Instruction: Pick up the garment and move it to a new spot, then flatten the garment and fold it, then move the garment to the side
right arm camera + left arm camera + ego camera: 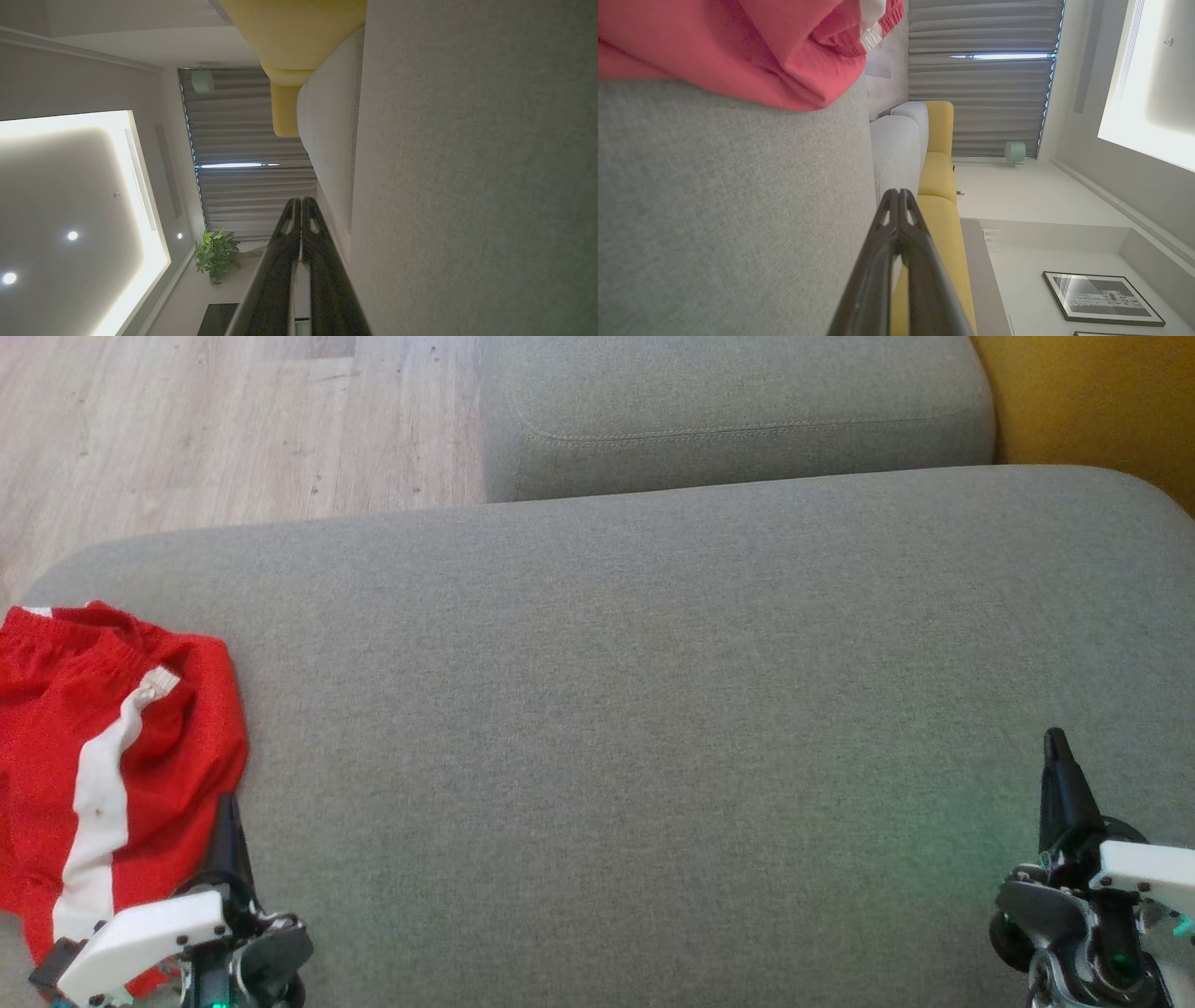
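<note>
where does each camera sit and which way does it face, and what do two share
Head view: on the head, looking down at the grey cushion and red garment; left gripper and right gripper at the bottom corners.
Left wrist view: on the left wrist, rolled sideways, looking along the cushion towards the curtains; its shut fingers show.
Right wrist view: on the right wrist, also sideways, facing the same curtains; shut fingers show.
Shared: head and left wrist views both show the red garment.
</note>
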